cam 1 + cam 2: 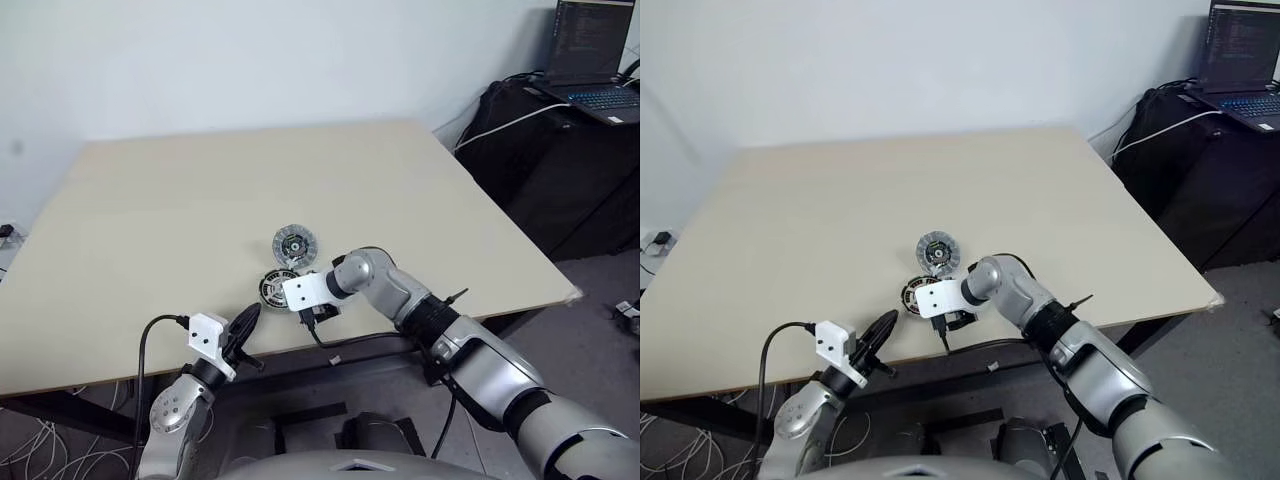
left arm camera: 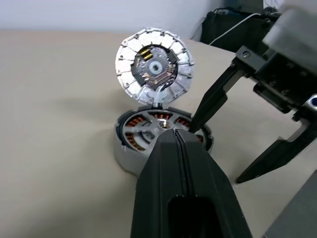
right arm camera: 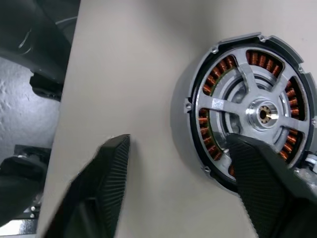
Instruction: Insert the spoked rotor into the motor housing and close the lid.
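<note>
The motor housing (image 3: 198,79), with copper windings ringing its inside, lies near the table's front edge (image 1: 277,287). The spoked rotor (image 3: 247,99) sits inside it, silver spokes and hub facing up. Just behind it the lid (image 2: 153,67) stands tilted, ribbed underside and dark centre toward me. My right gripper (image 3: 178,144) points down at the housing and is open. One of its fingers (image 3: 257,168) is over the housing's edge and the other is outside it above the table. My left gripper (image 2: 174,136) is shut and empty, aimed at the housing from the table's front edge.
The tan table (image 1: 200,190) stretches far behind and to both sides of the parts. A laptop (image 1: 600,95) sits on a black stand with cables beyond the table's right back corner. Cables hang below the front edge.
</note>
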